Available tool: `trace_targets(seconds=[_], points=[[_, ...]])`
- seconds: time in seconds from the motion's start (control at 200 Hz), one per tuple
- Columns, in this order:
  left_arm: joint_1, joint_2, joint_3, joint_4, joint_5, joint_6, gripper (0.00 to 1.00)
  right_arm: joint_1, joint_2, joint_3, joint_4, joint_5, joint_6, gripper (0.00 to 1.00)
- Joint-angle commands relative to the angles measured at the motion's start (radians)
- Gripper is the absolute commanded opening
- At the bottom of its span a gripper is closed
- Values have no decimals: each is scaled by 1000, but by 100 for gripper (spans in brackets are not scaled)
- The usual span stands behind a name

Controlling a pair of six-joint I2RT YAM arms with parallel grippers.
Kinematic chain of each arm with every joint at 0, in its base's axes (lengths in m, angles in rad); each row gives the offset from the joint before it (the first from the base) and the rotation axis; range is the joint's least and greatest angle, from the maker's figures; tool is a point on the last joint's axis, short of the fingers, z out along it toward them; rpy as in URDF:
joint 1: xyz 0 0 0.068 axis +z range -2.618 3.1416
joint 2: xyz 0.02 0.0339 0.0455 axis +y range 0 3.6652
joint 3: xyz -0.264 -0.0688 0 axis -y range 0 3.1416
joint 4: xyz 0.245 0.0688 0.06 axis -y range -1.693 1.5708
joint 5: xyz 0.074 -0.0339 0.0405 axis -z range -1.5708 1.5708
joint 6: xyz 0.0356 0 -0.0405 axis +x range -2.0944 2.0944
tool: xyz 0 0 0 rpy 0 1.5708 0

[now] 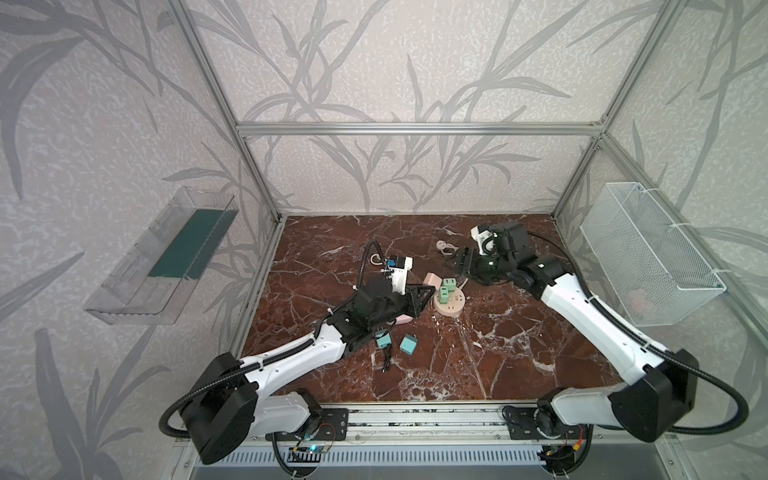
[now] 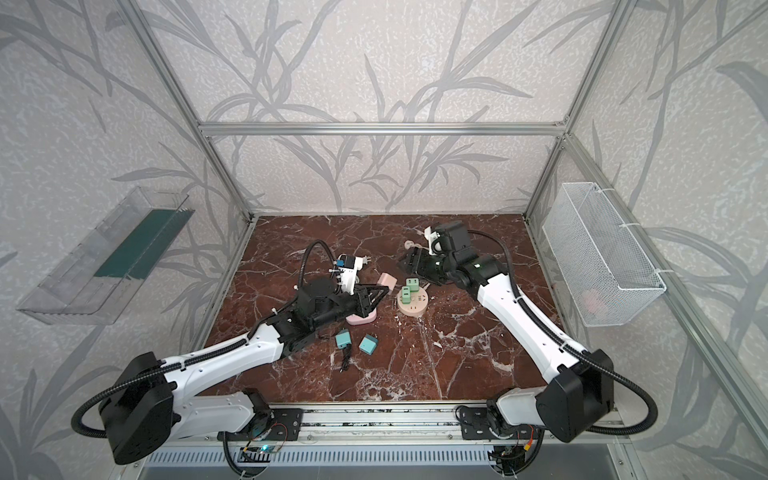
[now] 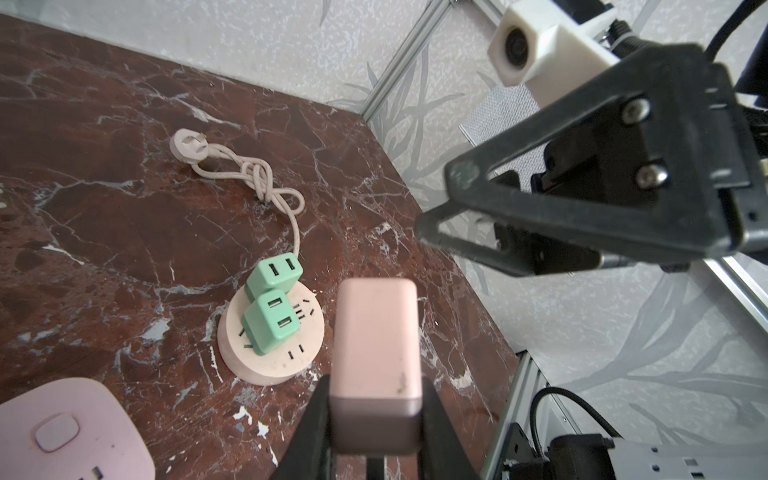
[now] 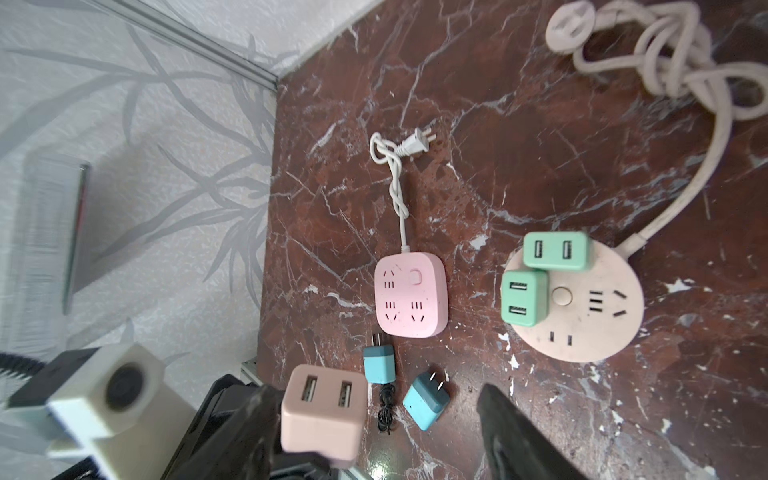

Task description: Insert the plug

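Your left gripper point(image 3: 374, 388) is clamped tight on the plug point(image 3: 374, 332), a matte dusty-pink cube with rounded edges and two USB slots. It's held up off the table point(image 1: 519, 332) near the middle of both top views, just left of the round beige power strip point(image 1: 455, 306). Your right gripper point(image 4: 376, 399) is let go, jaws spread wide, nothing in them. The table is glossy red-brown marble with white veins. Count: two strips (the round one plus a square pink power strip point(image 4: 411, 299) with soft corners), two mint chargers point(image 3: 274, 276) plugged into the round one, two teal plugs point(image 4: 378, 365) lying loose, and one small black cable coil point(image 4: 386, 409). The white wire-mesh basket point(image 1: 648, 257) at right holds something pale pink, can't tell what. The clear plastic tray point(image 1: 137, 291) at left holds a flat dark green strip point(image 1: 187, 245).
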Motion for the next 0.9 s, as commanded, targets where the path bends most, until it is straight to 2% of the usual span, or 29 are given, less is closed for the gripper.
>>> trace_targets(seconds=[0.0,0.065,0.205,0.475,0.635,0.775,0.895], points=[[70,-9,57,-49,176,-11,0,-71,-72,-106,122,-167,-32,72],[112,6,79,-53,266,-45,0,-102,-105,-166,182,-215,-26,70],[182,25,109,-59,387,-119,0,-112,-151,-220,153,-218,-85,70],[235,80,76,73,477,-253,0,-111,-174,-284,105,-332,-181,70],[238,138,49,238,536,-379,0,-109,-243,-348,219,-370,-133,64],[239,191,38,428,602,-520,0,-110,-287,-382,277,-384,-74,50],[240,237,42,565,653,-632,0,-112,-278,-397,330,-428,-36,49]])
